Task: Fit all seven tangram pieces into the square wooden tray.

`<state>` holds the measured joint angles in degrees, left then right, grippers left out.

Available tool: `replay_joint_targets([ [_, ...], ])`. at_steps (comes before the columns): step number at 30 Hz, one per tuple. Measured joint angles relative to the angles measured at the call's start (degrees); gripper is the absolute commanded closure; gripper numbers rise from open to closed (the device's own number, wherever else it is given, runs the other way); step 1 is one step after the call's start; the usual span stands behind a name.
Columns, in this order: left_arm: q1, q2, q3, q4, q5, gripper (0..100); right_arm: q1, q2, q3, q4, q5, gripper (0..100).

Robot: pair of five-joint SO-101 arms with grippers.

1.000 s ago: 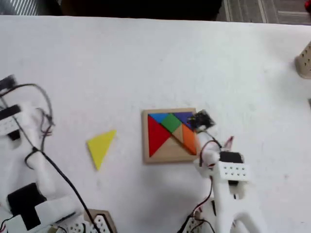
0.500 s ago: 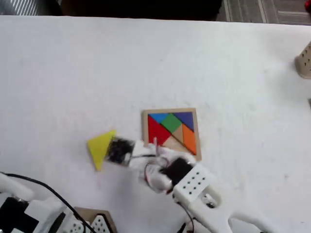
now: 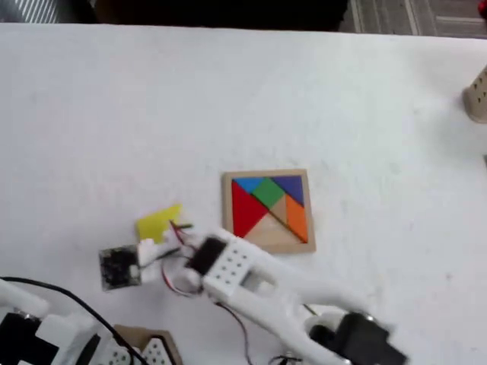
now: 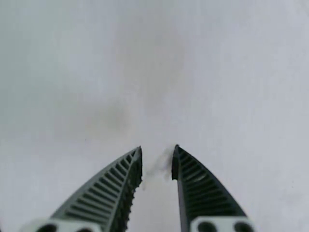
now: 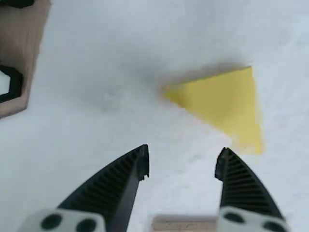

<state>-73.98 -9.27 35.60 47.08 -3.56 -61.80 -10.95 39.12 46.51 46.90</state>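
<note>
Right hand (image 5: 183, 152) poised at the yellow triangle (image 5: 222, 104).
Wide open and empty, triangle just ahead, off toward one finger; I'd centre first, then close across two edges.

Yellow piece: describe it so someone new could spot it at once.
On the white table, find the square wooden tray of coloured pieces. The yellow triangle lies flat left of it in the high view, apart from it. It alone is outside the tray.
</note>
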Motion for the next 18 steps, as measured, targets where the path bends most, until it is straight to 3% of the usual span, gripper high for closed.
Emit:
replay_joint_targets([
  [11,0.0,0.0,0.0,-1.5,0.4,86,-0.1,31.2,-31.3,4.4,6.2,77.0],
  [18,0.0,0.0,0.0,-3.0,0.4,86,4.7,38.2,-40.4,10.5,8.4,77.2],
])
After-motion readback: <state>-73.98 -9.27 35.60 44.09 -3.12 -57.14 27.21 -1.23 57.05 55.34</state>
